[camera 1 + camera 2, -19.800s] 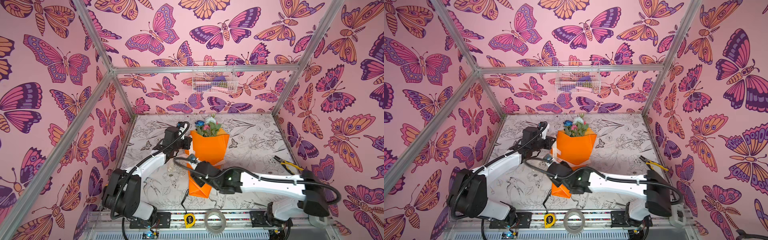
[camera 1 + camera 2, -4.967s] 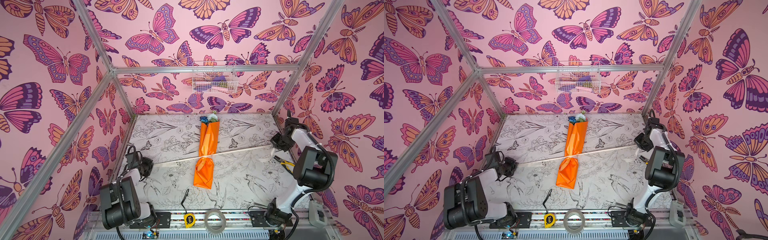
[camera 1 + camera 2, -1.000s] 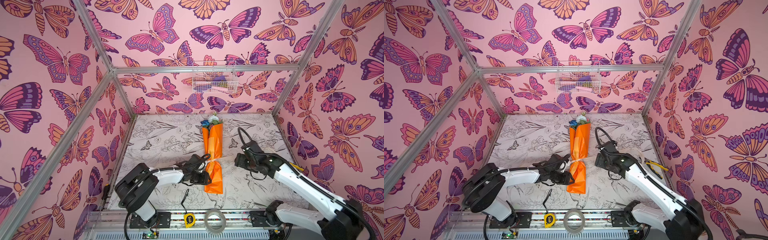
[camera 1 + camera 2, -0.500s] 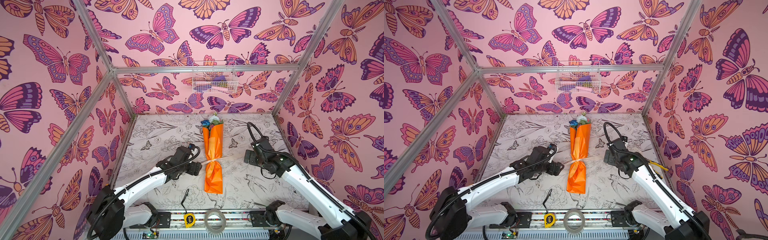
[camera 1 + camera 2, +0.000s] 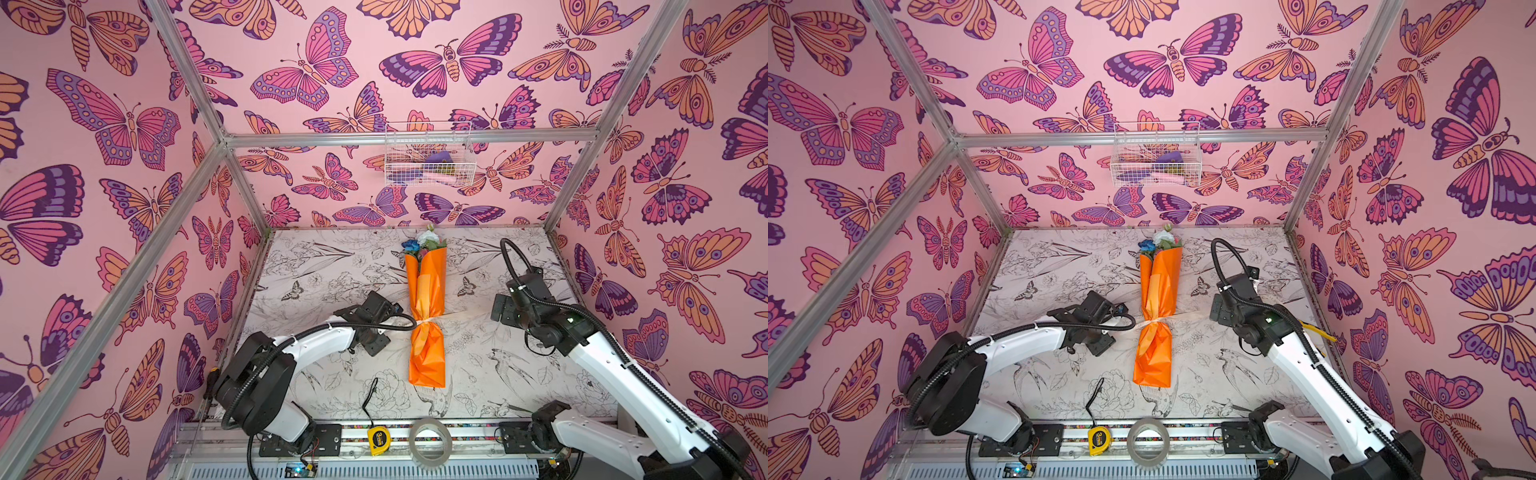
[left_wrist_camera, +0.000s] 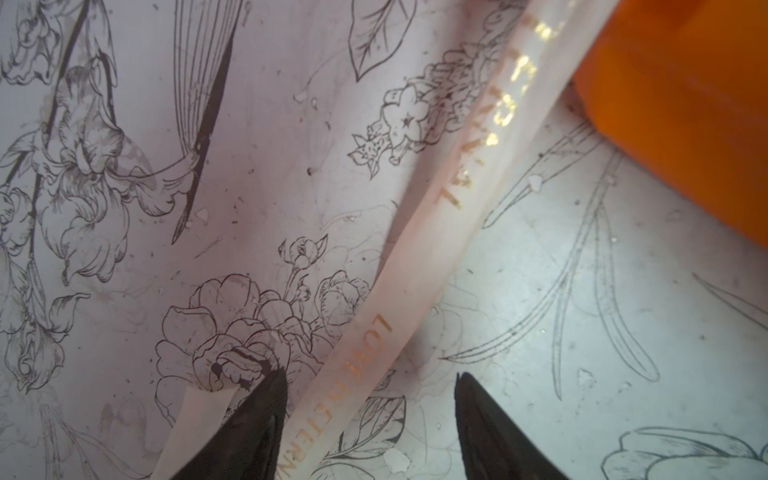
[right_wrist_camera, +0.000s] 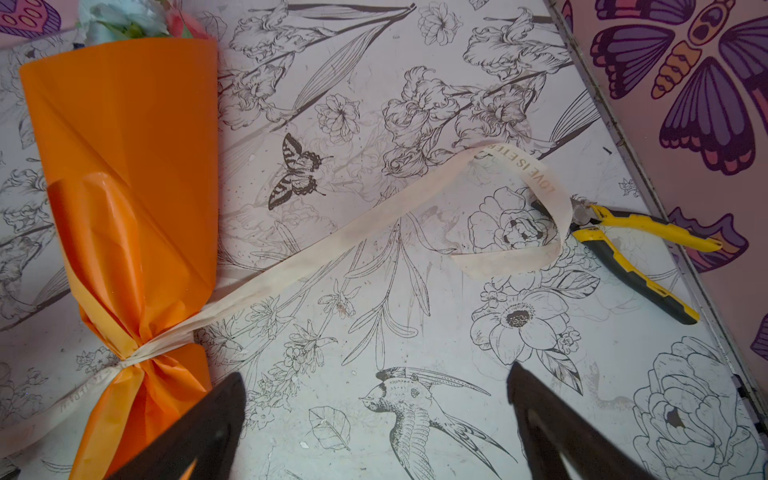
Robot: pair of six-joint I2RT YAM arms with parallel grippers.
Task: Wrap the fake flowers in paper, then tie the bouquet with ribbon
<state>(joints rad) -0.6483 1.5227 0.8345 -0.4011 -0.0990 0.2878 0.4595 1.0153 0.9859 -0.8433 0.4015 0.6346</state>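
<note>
Since the ribbon (image 7: 332,245) cinches the bouquet (image 5: 428,286), left gripper (image 6: 370,374) at nine o'clock and right gripper (image 7: 374,370) at three gape, gripping nothing.

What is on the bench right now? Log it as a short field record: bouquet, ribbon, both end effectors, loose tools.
bouquet: lying flat on the table, flower heads at the far end, orange wrap closed
ribbon: cinched round the wrap below its middle; one tail runs out to each side
left end effector: open, a ribbon tail passing between its fingers, not pinched
right end effector: open, empty, right of the bouquet
loose tools: pliers at the table's right edge; tape measure and tape roll in front of the table
</note>
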